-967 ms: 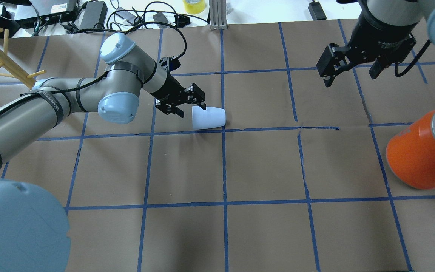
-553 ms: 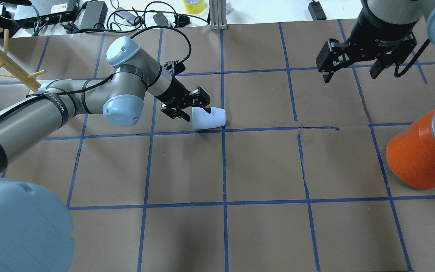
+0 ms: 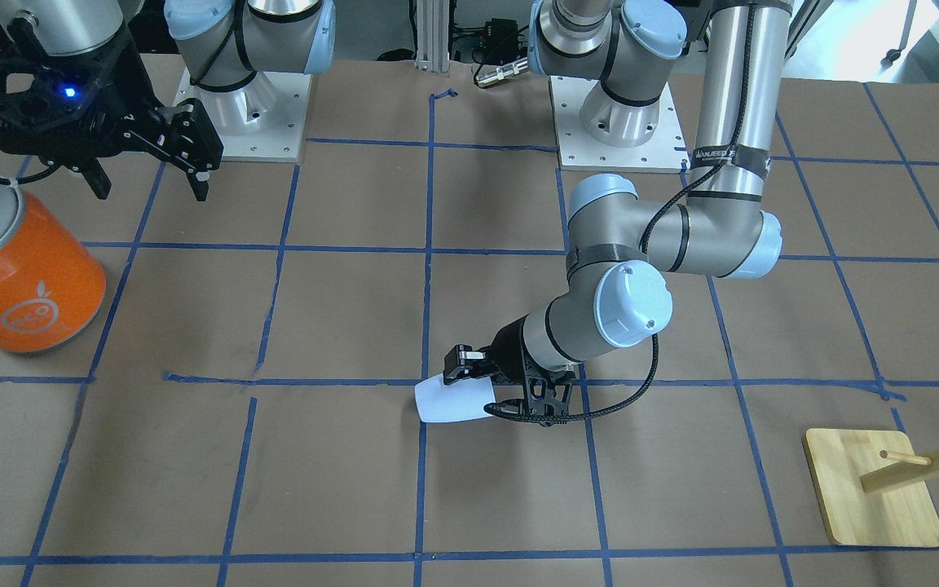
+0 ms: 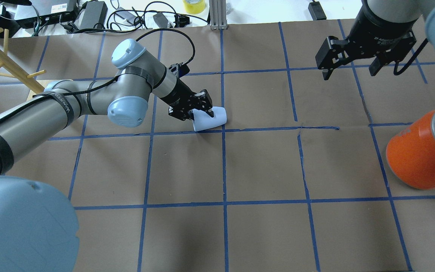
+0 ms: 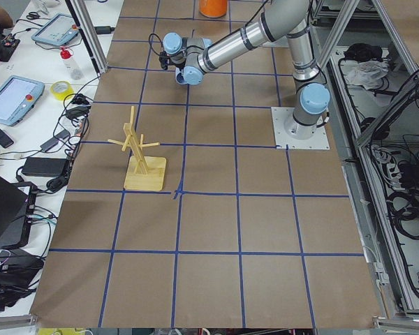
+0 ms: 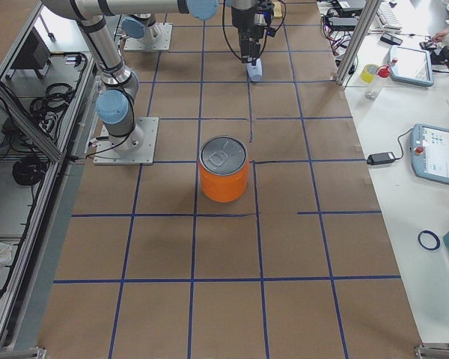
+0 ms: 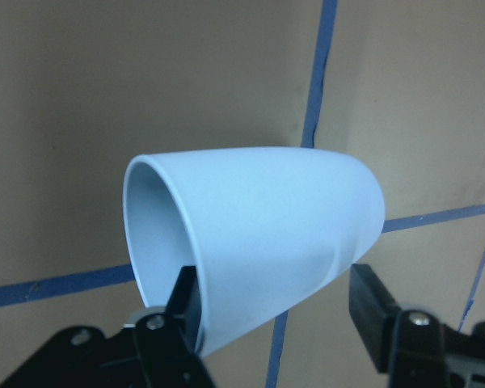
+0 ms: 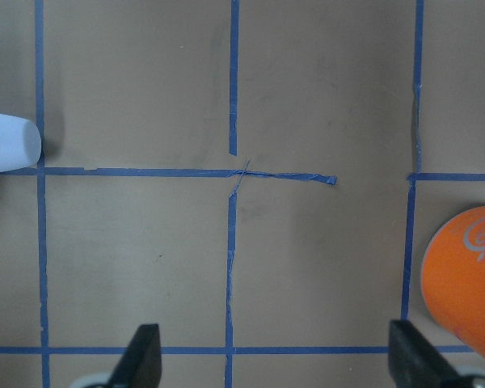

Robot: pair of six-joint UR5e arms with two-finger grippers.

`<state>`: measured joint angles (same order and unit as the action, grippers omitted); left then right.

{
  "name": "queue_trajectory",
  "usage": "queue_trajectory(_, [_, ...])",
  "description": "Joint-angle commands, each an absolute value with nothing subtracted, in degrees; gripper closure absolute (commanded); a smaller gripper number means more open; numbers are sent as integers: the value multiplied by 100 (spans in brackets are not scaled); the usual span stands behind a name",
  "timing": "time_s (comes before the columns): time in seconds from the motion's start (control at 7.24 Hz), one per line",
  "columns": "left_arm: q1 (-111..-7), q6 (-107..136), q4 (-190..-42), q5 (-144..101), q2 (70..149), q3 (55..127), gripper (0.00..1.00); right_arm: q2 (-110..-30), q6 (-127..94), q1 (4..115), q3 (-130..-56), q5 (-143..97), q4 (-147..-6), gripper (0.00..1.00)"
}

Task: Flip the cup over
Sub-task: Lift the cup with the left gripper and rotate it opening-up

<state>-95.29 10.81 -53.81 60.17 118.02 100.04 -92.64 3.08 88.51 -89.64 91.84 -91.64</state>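
Note:
The pale blue-white cup point(image 4: 212, 119) lies on its side on the brown paper, mouth toward my left arm. It also shows in the front view point(image 3: 447, 402), the left wrist view point(image 7: 259, 234) and the right wrist view point(image 8: 8, 141). My left gripper point(image 4: 198, 112) is open at the cup's mouth. In the left wrist view one finger point(image 7: 186, 311) sits at the rim inside the mouth and the other finger point(image 7: 370, 311) stands outside the wall with a small gap. My right gripper point(image 4: 349, 68) hangs open and empty above the far right of the table.
A big orange can point(image 4: 421, 151) with a silver lid stands at the right edge, below my right gripper. A wooden peg rack point(image 4: 2, 56) stands at the far left. Cables and boxes lie beyond the table's back edge.
My left gripper has moved right, from just short of the cup's mouth to straddling its rim. The cup has turned slightly. My right gripper has drifted a little toward the back.

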Motion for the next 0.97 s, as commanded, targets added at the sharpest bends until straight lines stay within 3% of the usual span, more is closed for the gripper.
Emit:
queue_trajectory(0.0, [-9536,1265,-5318,6055,11804,9967,100,-9264,316,8851,-8965,9185,-9158,0])
queue_trajectory(0.83, [-9562,1986,-5396,7706,11559,9501,100,-9264,308,8851,-9026,9202,-9158,0])
